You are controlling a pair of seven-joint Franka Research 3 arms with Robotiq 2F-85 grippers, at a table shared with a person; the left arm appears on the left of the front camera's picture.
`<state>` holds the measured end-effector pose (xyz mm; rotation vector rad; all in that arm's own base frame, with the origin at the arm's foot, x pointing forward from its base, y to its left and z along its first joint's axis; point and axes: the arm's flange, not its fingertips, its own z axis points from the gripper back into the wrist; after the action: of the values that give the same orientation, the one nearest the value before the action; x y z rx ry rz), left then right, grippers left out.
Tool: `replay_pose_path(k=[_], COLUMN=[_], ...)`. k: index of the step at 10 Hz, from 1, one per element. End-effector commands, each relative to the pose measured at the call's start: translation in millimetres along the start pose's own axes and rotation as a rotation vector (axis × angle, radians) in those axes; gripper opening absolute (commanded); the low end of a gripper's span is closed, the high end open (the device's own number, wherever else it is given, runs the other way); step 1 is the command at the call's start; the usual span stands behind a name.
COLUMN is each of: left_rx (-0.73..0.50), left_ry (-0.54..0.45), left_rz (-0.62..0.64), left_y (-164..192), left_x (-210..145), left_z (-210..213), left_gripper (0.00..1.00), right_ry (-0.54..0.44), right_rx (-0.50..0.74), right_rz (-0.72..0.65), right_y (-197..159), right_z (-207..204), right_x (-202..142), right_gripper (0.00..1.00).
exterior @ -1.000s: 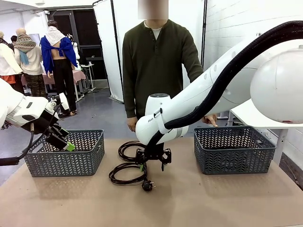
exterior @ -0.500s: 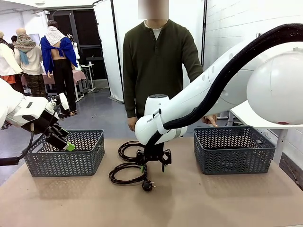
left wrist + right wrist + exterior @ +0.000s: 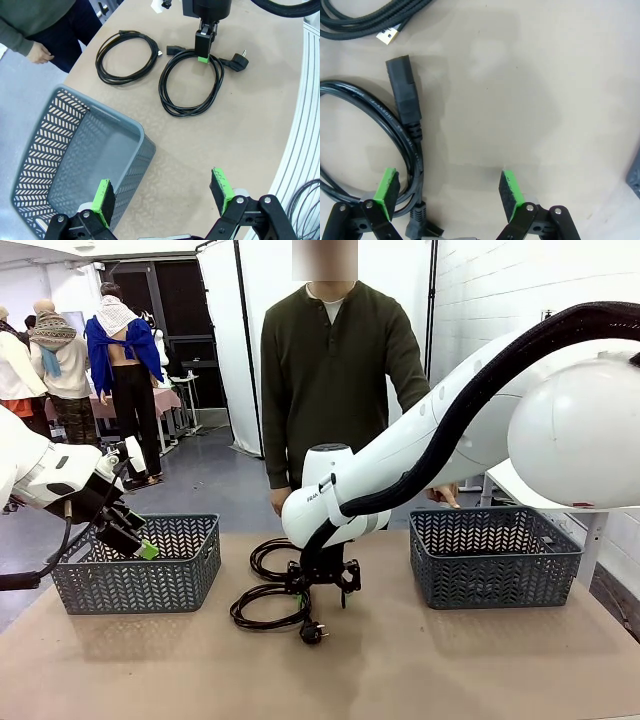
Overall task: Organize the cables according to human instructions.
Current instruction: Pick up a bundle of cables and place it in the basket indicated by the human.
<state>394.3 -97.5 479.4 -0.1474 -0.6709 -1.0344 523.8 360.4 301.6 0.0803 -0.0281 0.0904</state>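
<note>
Jaws stand wide on my right gripper (image 3: 447,187), low over the desk (image 3: 450,660), with strands of the near coil (image 3: 270,607) just inside one green pad and the coil's black connector (image 3: 402,97) ahead. Over the last second the arm has edged slightly toward that coil; nothing is gripped, so I judge closing comes next. The second coil (image 3: 272,555) lies just beyond the near coil. My left gripper (image 3: 162,197), also open, hangs over the grey basket (image 3: 150,585), well left of the near coil.

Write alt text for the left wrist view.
The left gripper, jaws open, hangs above a tan table and the corner of a grey lattice basket. Farther off lie two coiled black cables; the right gripper hangs over the rim of one coil, and a person's hand shows past the table's edge.
</note>
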Motion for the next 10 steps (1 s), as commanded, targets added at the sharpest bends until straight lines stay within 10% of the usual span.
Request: replay_pose_path(k=[1, 5, 10], left_rx=[-0.008, -0.008, -0.008], left_ry=[-0.007, -0.007, -0.007], left_rz=[0.007, 0.007, 0.007], left_y=[-1.2, -1.2, -1.2], left_x=[-4.1, -4.1, -4.1], left_z=[-0.5, -0.5, -0.5], left_gripper=[1.0, 1.0, 1.0], right_ry=[-0.012, 0.007, 0.043], right_rx=[-0.067, -0.09, 0.046], right_rz=[-0.02, -0.025, -0.042], right_y=[6.4, 7.4, 5.5], right_z=[-4.1, -8.6, -6.0], right_x=[7.7, 9.7, 10.9], right_gripper=[1.0, 0.9, 0.11])
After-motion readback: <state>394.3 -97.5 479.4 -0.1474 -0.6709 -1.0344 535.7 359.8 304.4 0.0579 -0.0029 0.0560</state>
